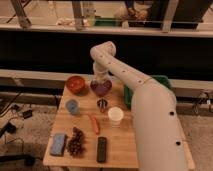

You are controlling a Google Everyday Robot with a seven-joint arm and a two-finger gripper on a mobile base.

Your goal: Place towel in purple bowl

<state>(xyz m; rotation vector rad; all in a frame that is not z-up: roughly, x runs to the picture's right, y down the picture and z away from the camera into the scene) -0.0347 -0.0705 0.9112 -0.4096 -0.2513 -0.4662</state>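
Purple bowl (101, 89) sits at the far edge of the light wooden table (119, 144), directly under the gripper (100, 79) of the white robot arm (127, 76). Whether that gripper is grasping anything cannot be told; the towel cannot be made out.

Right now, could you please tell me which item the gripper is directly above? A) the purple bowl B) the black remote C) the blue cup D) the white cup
A: the gripper hangs just over the purple bowl, which stands beside the red bowl.
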